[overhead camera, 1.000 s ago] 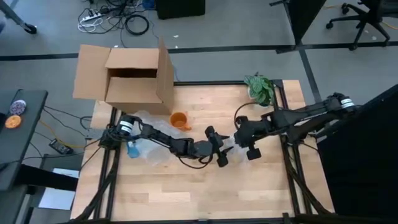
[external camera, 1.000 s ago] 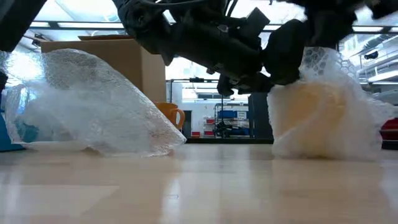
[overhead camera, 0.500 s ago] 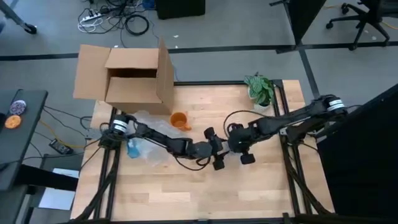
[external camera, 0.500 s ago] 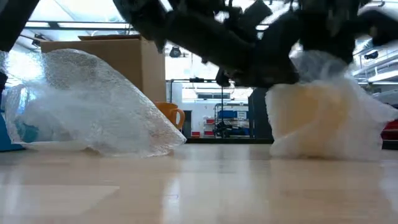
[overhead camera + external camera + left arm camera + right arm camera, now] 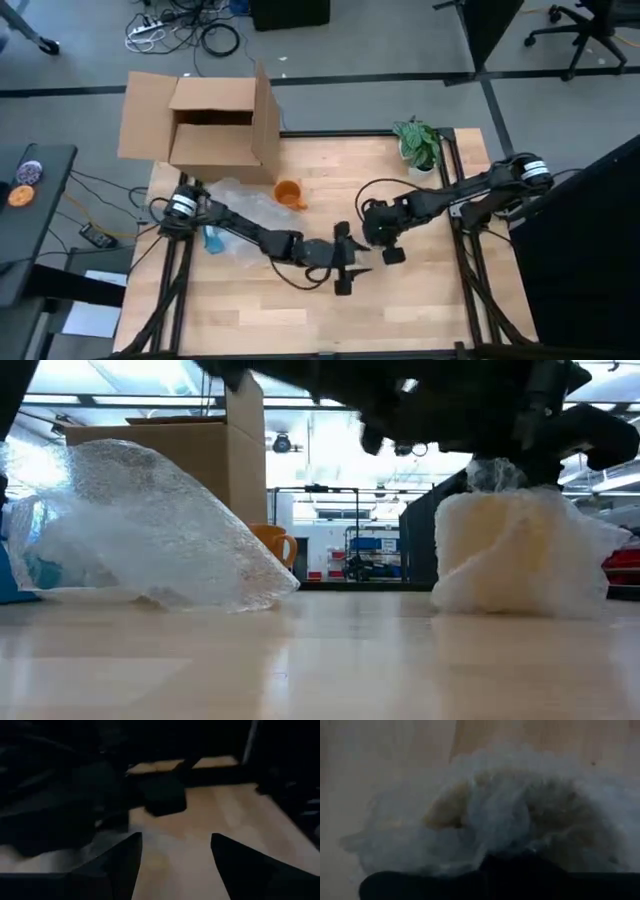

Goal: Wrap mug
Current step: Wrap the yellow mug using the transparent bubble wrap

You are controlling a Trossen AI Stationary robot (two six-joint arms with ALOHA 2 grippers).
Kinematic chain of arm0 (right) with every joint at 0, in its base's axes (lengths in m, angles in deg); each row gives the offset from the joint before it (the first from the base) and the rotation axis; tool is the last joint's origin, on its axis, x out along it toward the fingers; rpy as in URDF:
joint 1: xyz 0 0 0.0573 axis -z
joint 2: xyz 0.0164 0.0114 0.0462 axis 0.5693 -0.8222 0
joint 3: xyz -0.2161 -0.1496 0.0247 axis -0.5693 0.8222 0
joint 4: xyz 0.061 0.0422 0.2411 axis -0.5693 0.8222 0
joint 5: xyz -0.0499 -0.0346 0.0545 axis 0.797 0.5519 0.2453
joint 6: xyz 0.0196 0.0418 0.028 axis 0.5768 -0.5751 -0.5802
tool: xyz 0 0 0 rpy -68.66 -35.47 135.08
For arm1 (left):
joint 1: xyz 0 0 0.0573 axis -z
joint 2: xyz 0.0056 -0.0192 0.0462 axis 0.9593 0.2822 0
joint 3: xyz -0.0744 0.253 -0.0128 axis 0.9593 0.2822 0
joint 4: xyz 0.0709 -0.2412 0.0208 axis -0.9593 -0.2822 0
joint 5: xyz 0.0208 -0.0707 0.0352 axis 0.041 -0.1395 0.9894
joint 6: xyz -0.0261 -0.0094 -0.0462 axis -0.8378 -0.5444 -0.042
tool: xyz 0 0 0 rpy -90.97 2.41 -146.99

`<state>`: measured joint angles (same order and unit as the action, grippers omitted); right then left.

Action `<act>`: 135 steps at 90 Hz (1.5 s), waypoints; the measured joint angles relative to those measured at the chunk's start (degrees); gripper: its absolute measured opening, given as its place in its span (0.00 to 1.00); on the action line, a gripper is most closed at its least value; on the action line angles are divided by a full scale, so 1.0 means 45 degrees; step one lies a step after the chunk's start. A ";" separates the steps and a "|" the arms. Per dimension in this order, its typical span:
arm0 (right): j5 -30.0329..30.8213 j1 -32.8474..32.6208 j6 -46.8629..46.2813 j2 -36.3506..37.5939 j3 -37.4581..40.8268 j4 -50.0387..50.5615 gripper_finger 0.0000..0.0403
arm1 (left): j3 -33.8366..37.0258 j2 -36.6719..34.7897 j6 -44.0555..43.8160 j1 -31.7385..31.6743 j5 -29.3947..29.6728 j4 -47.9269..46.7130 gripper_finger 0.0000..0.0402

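Wrapped mug (image 5: 520, 555) — top behind right gripper (image 5: 378, 232)

Two mugs are seen, one orange (image 5: 288, 192) and one wrapped (image 5: 515, 555). One box (image 5: 208, 124), one plant (image 5: 417, 142) and two arms are counted.

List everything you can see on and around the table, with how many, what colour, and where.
Bubble-wrapped mug bundle: one, whitish with a yellowish core, table centre-right, under the right gripper.
Loose clear bubble wrap sheet: one, table left.
Orange ceramic mug: one, unwrapped, by the box.
Brown cardboard box: one, open, far-left corner.
Green potted plant: one, far-right corner.
Blue object: one, left edge, unclear what.
Left gripper: open, beside the bundle.
Right gripper: on the bundle's top.
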<state>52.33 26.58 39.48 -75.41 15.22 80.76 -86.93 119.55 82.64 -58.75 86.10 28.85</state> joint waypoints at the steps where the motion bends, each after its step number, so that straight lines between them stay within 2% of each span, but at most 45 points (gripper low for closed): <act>1: 0.0006 0.0016 -0.0054 0.0094 -0.0008 0.0014 0.00 | 0.0002 0.0079 0.0001 -0.0047 -0.0115 0.0155 0.56; 12: 0.0057 0.0176 -0.0587 0.1068 -0.0028 0.0124 0.00 | 0.0000 0.0688 -0.0271 -0.0443 -0.0373 0.0999 0.56; 33: 0.0009 0.0146 -0.1095 0.1376 -0.0049 0.0312 0.00 | -0.0002 0.0921 0.0033 -0.0716 0.1365 0.1762 0.56; 44: 0.0129 0.0141 -0.1084 0.1488 -0.0122 0.0892 0.00 | -0.0015 0.0921 -0.0352 -0.0982 0.1516 0.1307 0.56; 57: 0.0791 0.0074 -0.1037 0.1948 -0.1002 0.2029 0.00 | -0.0015 0.0943 -0.0645 -0.1140 0.1519 0.0947 0.56; 73: 0.0958 -0.0522 -0.0901 0.2337 -0.1353 0.1049 0.00 | -0.0015 0.0998 -0.0650 -0.1200 0.1500 0.0770 0.56; 97: 0.0918 -0.0418 -0.0891 0.0795 -0.0259 0.0407 0.00 | -0.0015 0.0956 -0.0344 -0.1195 0.1404 0.0536 0.56; 117: 0.0828 -0.0282 -0.0604 -0.0959 0.0046 0.0053 0.00 | -0.0023 -0.0017 -0.0317 -0.1162 0.0172 -0.1054 0.56; 135: 0.0866 -0.0238 -0.0363 -0.0665 -0.0097 0.0143 0.00 | -0.0019 0.0082 -0.0545 -0.1137 -0.0025 -0.1958 0.56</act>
<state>56.23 25.51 37.85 -78.40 14.78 81.41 -87.02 119.92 80.19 -63.87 85.99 20.04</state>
